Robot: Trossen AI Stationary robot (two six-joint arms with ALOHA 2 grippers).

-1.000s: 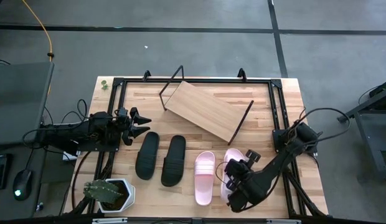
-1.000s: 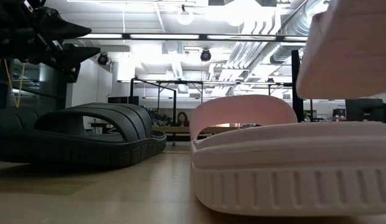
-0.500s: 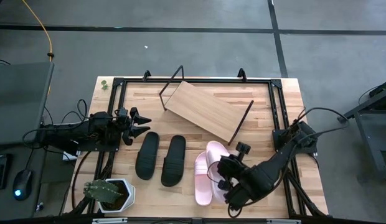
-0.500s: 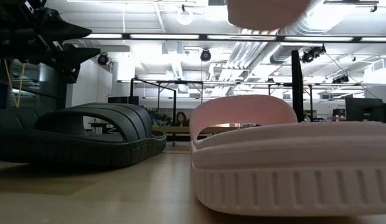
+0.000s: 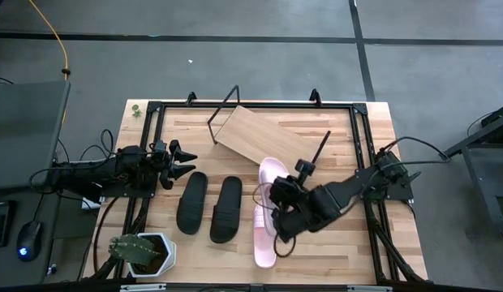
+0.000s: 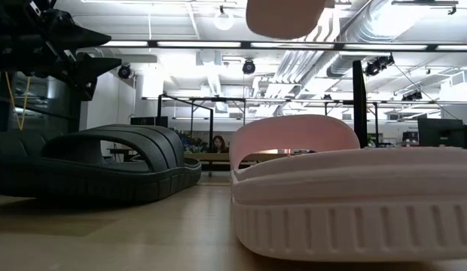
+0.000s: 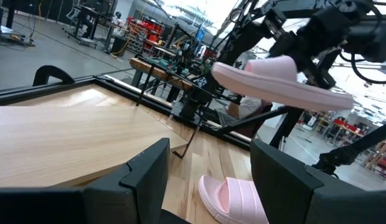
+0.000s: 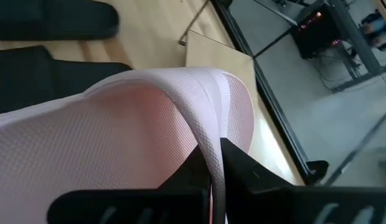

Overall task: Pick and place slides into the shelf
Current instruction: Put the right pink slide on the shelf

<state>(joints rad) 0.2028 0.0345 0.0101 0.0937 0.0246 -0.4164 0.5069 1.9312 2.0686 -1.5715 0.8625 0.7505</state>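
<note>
The right pincer (image 5: pixel 282 212) holds one pink slide (image 5: pixel 272 180) by its strap, lifted off the table (image 5: pixel 373 130) near the shelf (image 5: pixel 264 143) at mid-table. The left pincer (image 5: pixel 183 160) waits half open at the left edge.

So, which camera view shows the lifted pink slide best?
The left wrist view: the lifted pink slide appears whole from the side, in the air, held by the right gripper. The high view shows it from above, half hidden by the arm. The low view catches only its end; the right wrist view only its strap and part of its sole.
</note>
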